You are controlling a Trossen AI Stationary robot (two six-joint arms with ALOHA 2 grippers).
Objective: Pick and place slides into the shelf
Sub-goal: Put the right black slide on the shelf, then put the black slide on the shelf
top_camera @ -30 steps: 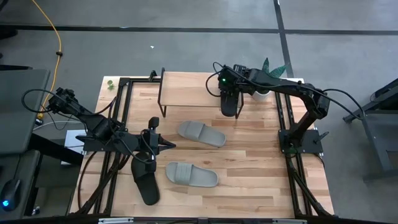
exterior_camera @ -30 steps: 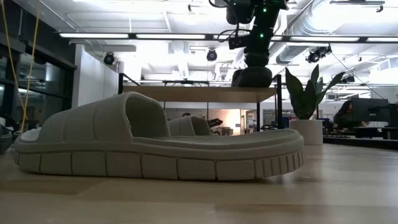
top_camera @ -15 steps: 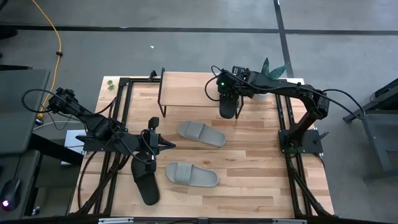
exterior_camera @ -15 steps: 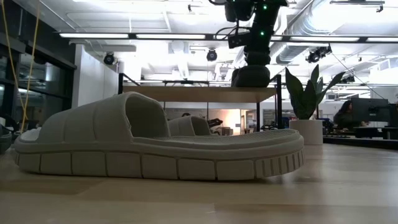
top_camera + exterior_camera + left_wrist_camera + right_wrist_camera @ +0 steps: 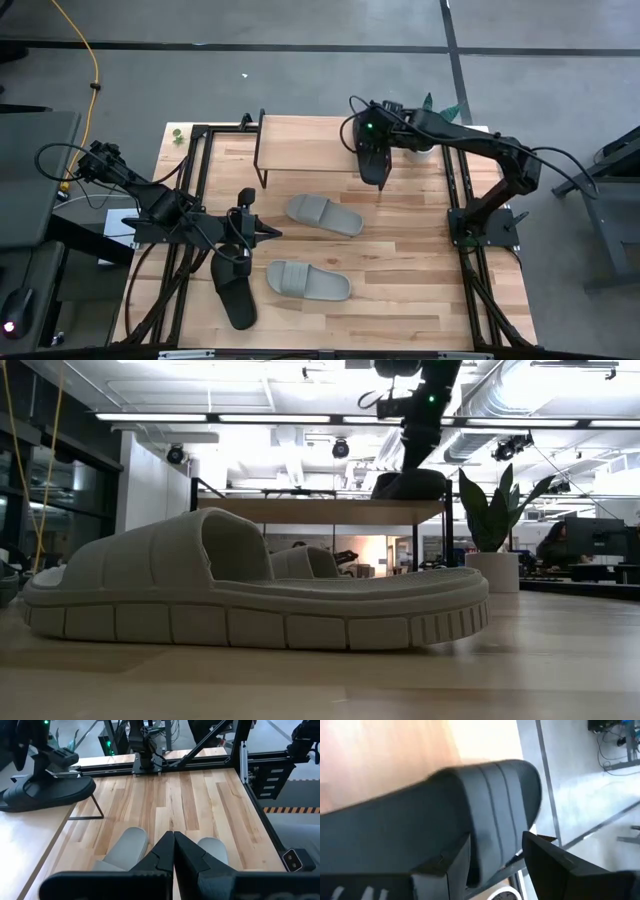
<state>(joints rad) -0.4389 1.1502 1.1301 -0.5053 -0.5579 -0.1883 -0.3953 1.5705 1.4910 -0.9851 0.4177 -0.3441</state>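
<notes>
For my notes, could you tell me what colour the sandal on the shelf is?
Black sandal, clearest in the left wrist view.

Left pincer point(image 5: 173, 851) closed; two grey slides point(image 5: 125, 847) beyond; black slide point(image 5: 47, 792) on shelf point(image 5: 22, 837).

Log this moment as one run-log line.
right end effector: gripping black slide on shelf | left end effector: shut, idle over table | grey slides: on table

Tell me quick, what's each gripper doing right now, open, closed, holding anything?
Left gripper: closed, holding nothing, above the table.
Right gripper: closed on a black slide, at the right end of the shelf.
</notes>
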